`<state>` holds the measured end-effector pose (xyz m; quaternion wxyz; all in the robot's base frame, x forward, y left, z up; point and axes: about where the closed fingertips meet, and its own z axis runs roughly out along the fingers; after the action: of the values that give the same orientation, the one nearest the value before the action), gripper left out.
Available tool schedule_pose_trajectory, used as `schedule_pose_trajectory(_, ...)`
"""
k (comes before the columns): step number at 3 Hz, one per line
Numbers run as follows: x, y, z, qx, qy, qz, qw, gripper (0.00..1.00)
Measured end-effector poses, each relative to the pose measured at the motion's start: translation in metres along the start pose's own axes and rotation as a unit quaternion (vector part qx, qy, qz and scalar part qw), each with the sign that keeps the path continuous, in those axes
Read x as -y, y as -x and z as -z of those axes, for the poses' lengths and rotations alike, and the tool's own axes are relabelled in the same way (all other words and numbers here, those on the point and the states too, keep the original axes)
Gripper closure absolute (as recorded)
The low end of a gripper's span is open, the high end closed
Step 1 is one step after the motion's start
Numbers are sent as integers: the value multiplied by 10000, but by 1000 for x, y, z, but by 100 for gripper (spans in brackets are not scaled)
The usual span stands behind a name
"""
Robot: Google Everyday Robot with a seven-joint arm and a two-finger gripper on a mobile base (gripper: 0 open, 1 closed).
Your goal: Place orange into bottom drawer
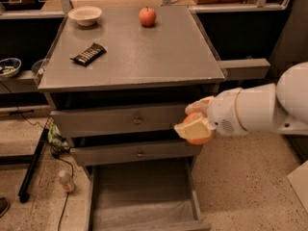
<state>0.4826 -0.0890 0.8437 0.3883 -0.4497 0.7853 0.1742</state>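
beside middle drawer, pincer (196, 123) grips smooth round orange (198, 134); flat grey bottom drawer (144, 191) open.

Lab-like workroom: grey metal cabinet (130, 57), speckled floor (240, 177) (cable (65, 203) trailing); pincer (196, 118) grips orange (201, 139) beside drawers (115, 121).

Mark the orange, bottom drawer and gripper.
orange (201, 139), camera view, lower visible curve.
bottom drawer (139, 186), camera view, bare grey floor.
gripper (195, 118), camera view, between fingertips, at top drawer's (115, 121) right end.
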Motion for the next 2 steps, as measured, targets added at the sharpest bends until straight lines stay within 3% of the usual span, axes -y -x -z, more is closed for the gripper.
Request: schedule_pose_trajectory(2, -7, -43, -41, -85, 104, -276, 9995, 100)
